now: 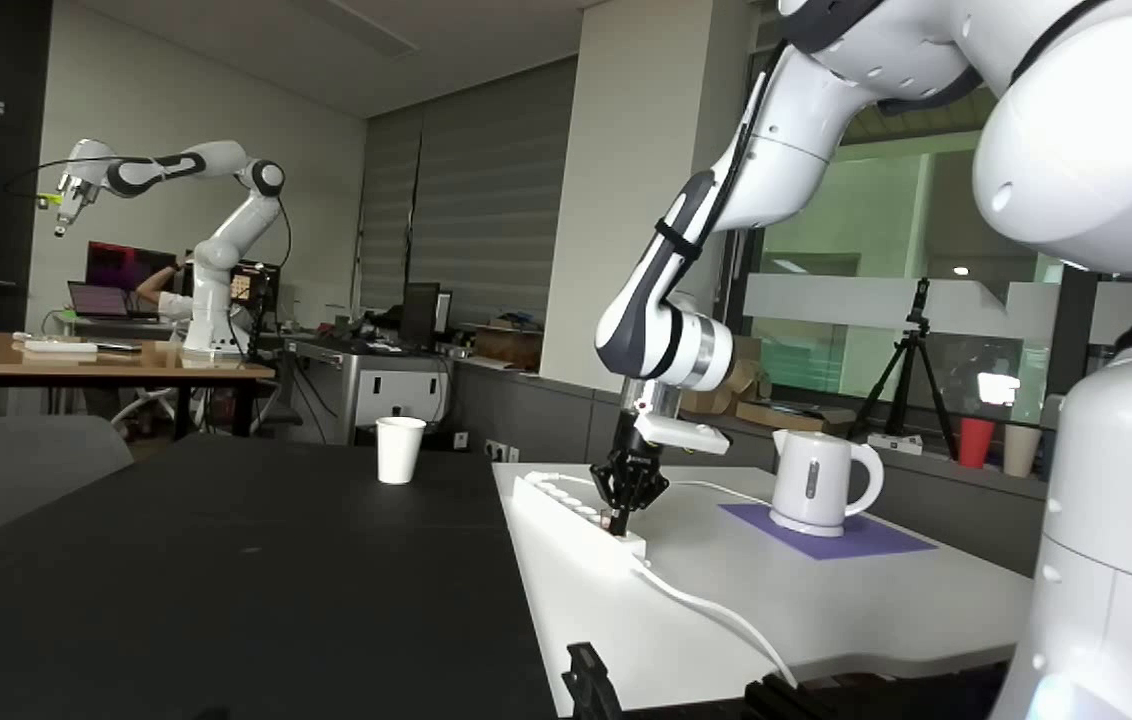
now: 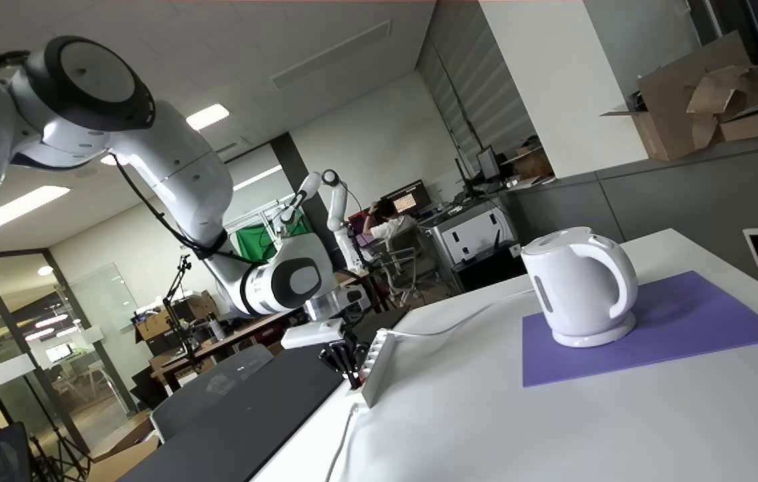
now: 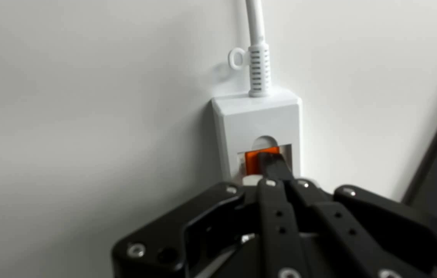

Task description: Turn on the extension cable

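Note:
The extension cable (image 1: 571, 508) is a long white power strip lying on the white table, in both exterior views (image 2: 379, 365). In the wrist view its cord end (image 3: 261, 120) shows, with an orange switch (image 3: 251, 160) set in a recess. My gripper (image 3: 271, 159) points down over this end with its fingers together and nothing seen between them. The fingertips overlap the right part of the switch and appear to touch it. They cover part of it, and the sockets are hidden in this view. The gripper is at the strip's cord end in both exterior views (image 1: 618, 525) (image 2: 354, 381).
A white kettle (image 1: 812, 482) stands on a purple mat (image 2: 660, 355) on the same table. The strip's cord (image 1: 716, 610) runs across the table to its edge. A black table (image 1: 256, 560) adjoins, bearing a white paper cup (image 1: 398, 450).

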